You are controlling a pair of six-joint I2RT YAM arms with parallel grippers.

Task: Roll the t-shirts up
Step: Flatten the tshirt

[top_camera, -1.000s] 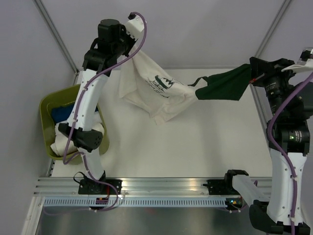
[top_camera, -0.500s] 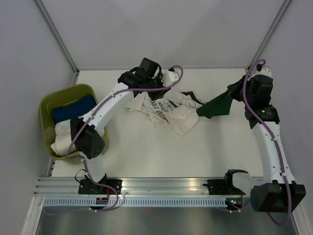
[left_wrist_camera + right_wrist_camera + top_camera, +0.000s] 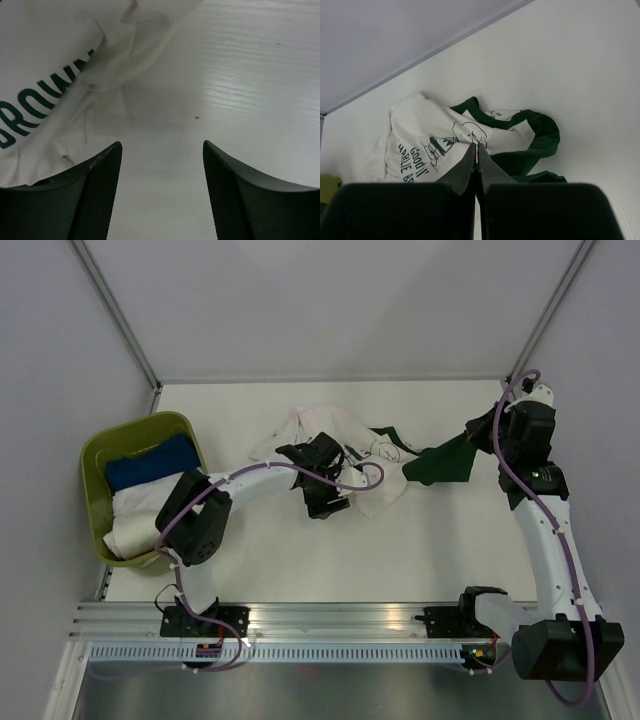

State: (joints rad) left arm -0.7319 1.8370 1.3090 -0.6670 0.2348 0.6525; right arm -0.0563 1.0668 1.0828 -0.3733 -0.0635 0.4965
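Note:
The white t-shirt (image 3: 325, 435) with dark printed lettering lies crumpled on the table at mid back. My left gripper (image 3: 326, 502) sits low at its near edge. In the left wrist view the left gripper (image 3: 162, 145) is open over bare table, with the white t-shirt (image 3: 50, 75) to its left. A dark green sleeve of the t-shirt (image 3: 445, 462) lies to the right, and one end rises to my right gripper (image 3: 482, 436). In the right wrist view the right gripper (image 3: 477, 146) is shut, the white t-shirt and its green sleeve beyond it.
An olive green bin (image 3: 96, 452) stands at the table's left edge with a blue cloth (image 3: 150, 462) and a white cloth (image 3: 130, 518) folded inside. Metal frame posts run up at the back corners. An aluminium rail crosses the near edge.
Both arms came down from holding the t-shirt up. My left gripper opened, let go of the white t-shirt, and moved to its near side. The t-shirt now lies mostly on the table.

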